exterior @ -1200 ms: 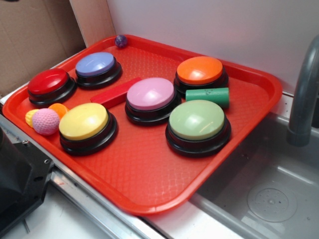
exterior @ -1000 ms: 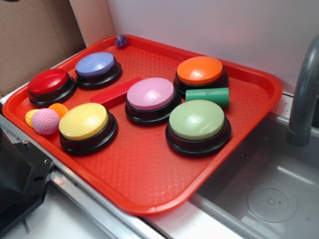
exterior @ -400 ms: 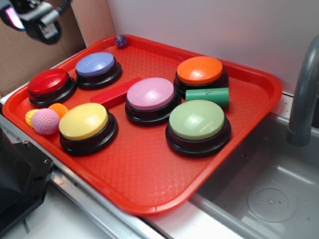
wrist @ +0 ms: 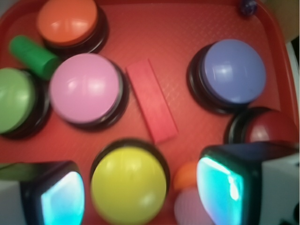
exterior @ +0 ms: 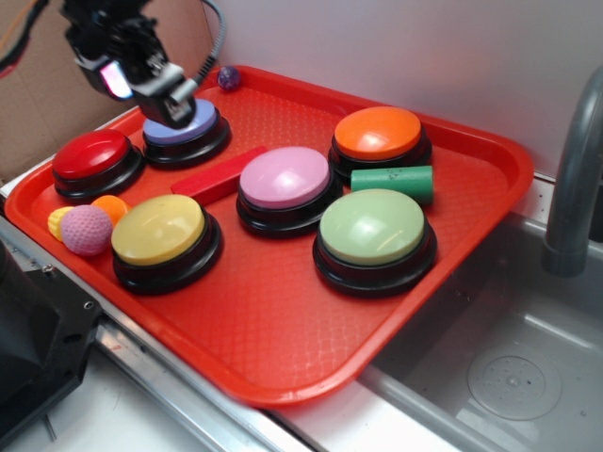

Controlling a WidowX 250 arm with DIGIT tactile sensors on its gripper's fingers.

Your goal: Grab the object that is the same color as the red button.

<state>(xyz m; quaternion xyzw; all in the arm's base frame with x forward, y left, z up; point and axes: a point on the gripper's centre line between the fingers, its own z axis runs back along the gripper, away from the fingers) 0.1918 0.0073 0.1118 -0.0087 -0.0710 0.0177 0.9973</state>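
6 dome buttons sit on the red plastic tray [exterior: 471, 202]. The flat red rectangular block [exterior: 219, 176] lies between the pink-topped button [exterior: 284, 177] and the blue-topped button [exterior: 181, 121], untouched. The glossy red round button [exterior: 91, 154] is at the tray's left. The black gripper [exterior: 168, 94] hangs above the blue-topped button, fingers [wrist: 227, 185] spread apart, holding nothing.

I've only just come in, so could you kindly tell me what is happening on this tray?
The robot's claw hangs open and empty over the back left of the tray, above the blue button. It is meant to grab the red block, which matches the red button. The block lies untouched between the blue and pink buttons.
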